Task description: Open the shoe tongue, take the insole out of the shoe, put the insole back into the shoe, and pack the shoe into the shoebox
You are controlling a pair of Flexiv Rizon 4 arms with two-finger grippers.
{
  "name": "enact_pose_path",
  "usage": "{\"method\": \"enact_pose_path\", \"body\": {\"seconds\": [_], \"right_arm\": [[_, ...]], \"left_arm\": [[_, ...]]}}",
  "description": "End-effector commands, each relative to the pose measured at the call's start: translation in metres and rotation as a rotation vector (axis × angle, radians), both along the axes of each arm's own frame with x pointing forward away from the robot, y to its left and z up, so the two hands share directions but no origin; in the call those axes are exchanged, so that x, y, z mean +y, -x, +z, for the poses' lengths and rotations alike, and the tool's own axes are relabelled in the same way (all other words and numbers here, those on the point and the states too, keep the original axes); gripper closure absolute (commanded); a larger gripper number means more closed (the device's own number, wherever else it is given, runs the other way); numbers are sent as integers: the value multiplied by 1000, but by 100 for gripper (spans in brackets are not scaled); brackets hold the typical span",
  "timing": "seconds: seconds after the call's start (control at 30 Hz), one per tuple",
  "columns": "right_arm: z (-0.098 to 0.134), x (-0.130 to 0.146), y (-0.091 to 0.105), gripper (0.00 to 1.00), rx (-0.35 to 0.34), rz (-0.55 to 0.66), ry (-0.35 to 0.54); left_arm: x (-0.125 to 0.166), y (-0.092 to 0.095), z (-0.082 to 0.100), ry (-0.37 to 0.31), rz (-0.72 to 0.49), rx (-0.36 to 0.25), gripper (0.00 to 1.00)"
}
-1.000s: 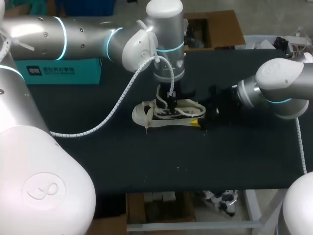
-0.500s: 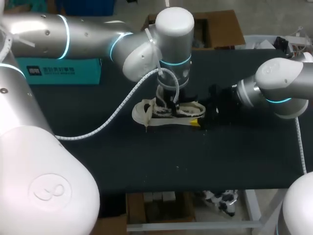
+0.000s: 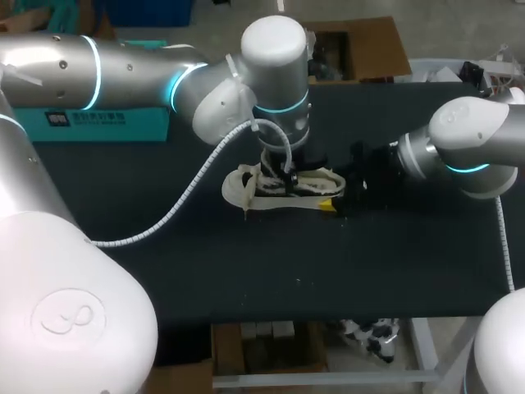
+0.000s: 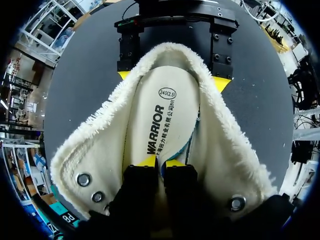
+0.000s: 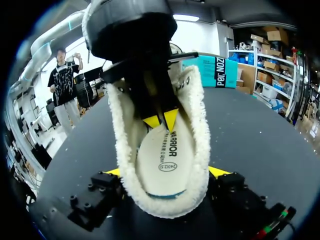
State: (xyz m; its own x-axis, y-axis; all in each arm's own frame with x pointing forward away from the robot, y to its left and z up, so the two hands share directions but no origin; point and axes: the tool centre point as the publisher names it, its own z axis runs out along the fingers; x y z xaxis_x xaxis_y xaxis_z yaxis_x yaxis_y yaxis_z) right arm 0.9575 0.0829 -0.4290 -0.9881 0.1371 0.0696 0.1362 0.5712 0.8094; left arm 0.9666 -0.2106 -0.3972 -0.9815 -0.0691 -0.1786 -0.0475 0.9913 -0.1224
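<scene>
A cream fleece-lined shoe (image 3: pixel 283 190) lies on its sole in the middle of the black table, heel toward my right arm. The tongue is folded open and the white printed insole (image 4: pixel 167 110) lies inside. My left gripper (image 4: pixel 161 162) reaches down into the shoe's mouth, its yellow tips pinched together on the insole (image 5: pixel 167 155) partway along it. My right gripper (image 5: pixel 166 172) grips the heel of the shoe (image 5: pixel 200 130) from both sides, one yellow tip against each outer wall. In the head view the left gripper (image 3: pixel 287 172) is mostly hidden by its wrist.
A teal shoebox (image 3: pixel 107 121) stands at the back left of the table, under my left arm. A white spiral cable (image 3: pixel 189 193) hangs from the left arm over the table. Bare black table (image 3: pixel 328 263) lies in front of the shoe.
The left gripper's fingers have closed together inside the shoe, and the left wrist has shifted slightly above it. The shoe and the right arm have stayed put.
</scene>
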Motion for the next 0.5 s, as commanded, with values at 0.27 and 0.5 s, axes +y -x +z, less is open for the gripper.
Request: {"method": "enact_pose_path", "body": {"seconds": [0.27,0.5], "right_arm": [[-5,-1,2,100,0,5,-5],[-5,-1,2,100,0,5,-5]], "left_arm": [[-6,-8,27,165,-103,126,100],[-14,4,45,203,-148,165,100]]}}
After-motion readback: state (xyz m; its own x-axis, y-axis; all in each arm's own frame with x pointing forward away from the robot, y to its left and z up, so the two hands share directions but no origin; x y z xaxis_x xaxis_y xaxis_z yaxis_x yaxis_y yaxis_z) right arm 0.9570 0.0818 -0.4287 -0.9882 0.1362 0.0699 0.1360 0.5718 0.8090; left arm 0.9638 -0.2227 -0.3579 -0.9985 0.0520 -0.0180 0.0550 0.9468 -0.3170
